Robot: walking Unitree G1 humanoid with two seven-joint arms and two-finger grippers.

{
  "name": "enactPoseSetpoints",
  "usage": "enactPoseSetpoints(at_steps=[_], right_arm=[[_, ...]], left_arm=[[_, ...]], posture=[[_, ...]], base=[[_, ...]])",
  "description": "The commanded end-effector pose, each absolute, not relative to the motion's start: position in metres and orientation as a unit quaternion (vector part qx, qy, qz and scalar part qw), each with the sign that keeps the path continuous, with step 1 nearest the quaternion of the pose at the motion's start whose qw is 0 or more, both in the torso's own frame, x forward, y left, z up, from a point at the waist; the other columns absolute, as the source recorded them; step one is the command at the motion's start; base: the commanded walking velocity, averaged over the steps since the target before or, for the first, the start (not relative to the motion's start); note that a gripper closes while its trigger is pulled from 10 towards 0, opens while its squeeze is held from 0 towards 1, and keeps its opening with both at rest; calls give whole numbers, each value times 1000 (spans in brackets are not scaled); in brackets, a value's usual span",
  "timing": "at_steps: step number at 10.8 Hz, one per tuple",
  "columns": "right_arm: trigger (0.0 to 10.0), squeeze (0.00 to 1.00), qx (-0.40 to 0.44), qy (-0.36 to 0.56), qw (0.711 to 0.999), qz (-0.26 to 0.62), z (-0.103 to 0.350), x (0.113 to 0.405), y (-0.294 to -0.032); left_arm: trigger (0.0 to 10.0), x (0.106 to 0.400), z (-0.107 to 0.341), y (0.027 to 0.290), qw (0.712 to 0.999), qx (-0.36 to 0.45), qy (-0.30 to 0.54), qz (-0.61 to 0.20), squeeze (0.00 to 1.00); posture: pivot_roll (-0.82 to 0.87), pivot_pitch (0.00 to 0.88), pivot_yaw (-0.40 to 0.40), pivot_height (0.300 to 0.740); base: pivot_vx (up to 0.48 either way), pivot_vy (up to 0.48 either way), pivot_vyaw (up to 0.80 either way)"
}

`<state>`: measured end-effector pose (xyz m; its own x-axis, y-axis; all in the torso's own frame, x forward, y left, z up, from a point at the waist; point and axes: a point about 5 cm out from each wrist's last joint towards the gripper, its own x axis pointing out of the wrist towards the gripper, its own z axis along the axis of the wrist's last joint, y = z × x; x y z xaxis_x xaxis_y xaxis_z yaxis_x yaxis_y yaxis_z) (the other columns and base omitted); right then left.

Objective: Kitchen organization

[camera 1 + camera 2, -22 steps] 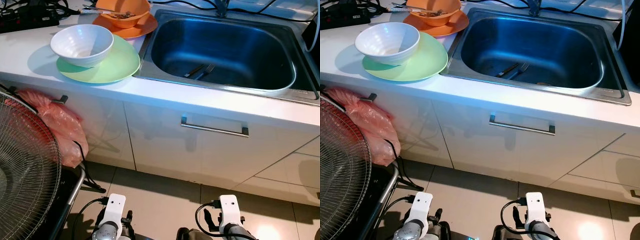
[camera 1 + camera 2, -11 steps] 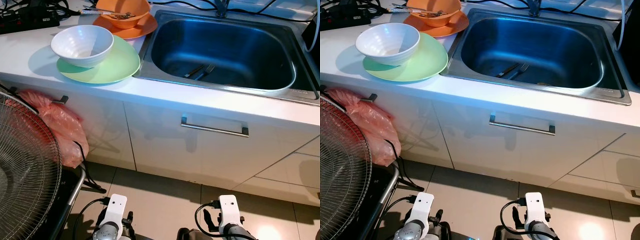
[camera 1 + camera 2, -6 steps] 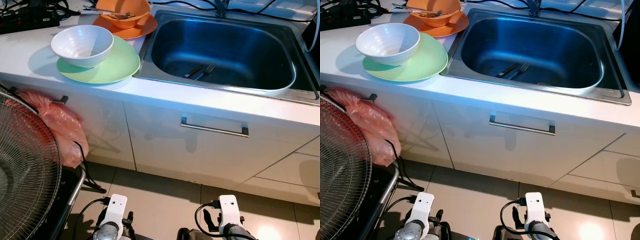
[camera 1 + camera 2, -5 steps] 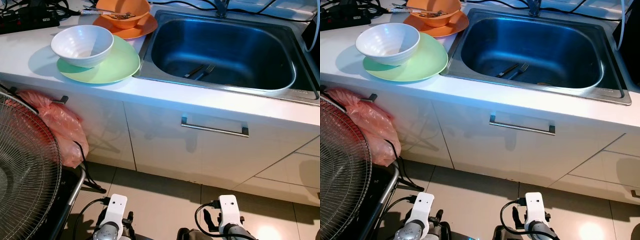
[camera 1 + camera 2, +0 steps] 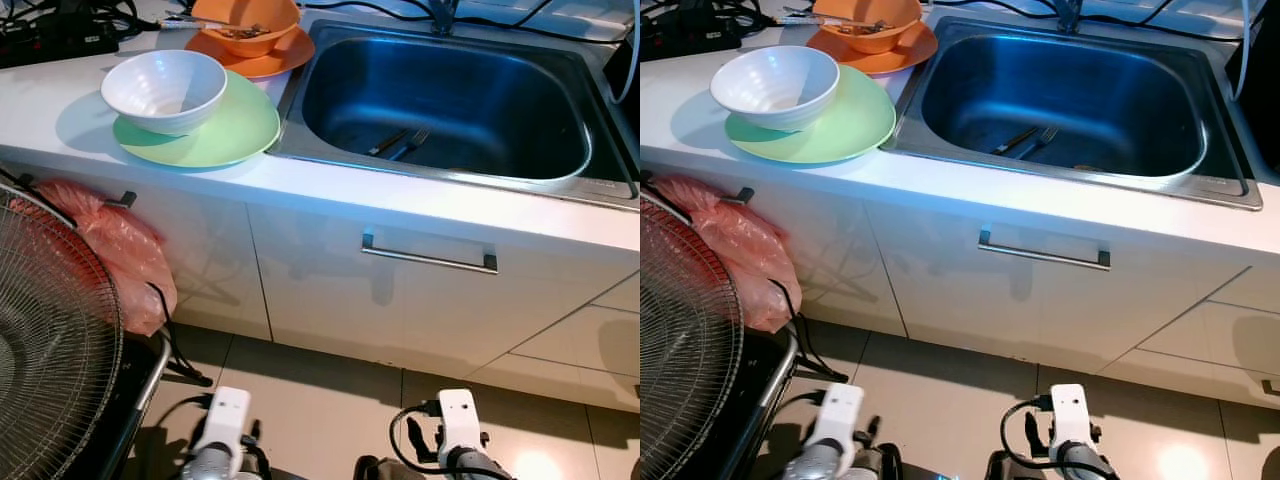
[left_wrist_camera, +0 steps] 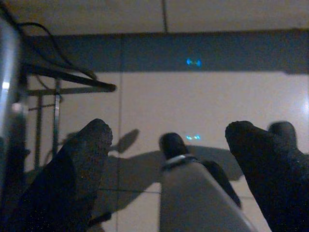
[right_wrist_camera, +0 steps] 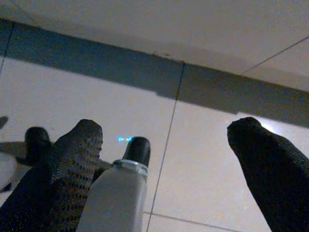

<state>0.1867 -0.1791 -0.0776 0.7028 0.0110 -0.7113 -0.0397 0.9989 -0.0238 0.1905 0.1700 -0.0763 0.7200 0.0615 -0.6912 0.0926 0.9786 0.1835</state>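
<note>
A white bowl (image 5: 163,88) sits on a green plate (image 5: 215,130) at 10 o'clock on the counter (image 5: 60,110), an orange bowl (image 5: 247,22) at 11. A fork (image 5: 408,143) lies in the sink (image 5: 450,100) at 1. The left gripper (image 6: 169,140) and right gripper (image 7: 164,140) hang at 6 over the floor (image 5: 320,400), fingers spread, holding nothing.

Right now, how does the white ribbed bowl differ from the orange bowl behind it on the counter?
The white ribbed bowl looks empty; the orange bowl holds dark scraps and a utensil. The white bowl sits on a pale green plate, the orange bowl on an orange plate. The white one is nearer the counter's front edge. Both stand upright, left of the steel sink.
</note>
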Motion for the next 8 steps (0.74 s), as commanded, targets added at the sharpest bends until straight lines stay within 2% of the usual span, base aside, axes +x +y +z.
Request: enactPoseSetpoints(at_steps=[1, 5, 8], right_arm=[[10000, 0, -28, 385, 922, 2, -79, 181, -183], [10000, 0, -35, 343, 938, -42, -75, 181, -187], [10000, 0, -69, 284, 953, -75, -67, 183, -191]], left_arm=[[10000, 187, -76, 176, 925, 110, 365, 13, 0], [10000, 194, -62, 193, 948, 112, 291, 55, 0], [10000, 222, -29, 193, 978, 118, 159, 64, 0]], posture=[[58, 186, -10, 740], [62, 184, -8, 740], [63, 168, -6, 740]], base=[[0, 0, 0], [0, 0, 0], [0, 0, 0]])
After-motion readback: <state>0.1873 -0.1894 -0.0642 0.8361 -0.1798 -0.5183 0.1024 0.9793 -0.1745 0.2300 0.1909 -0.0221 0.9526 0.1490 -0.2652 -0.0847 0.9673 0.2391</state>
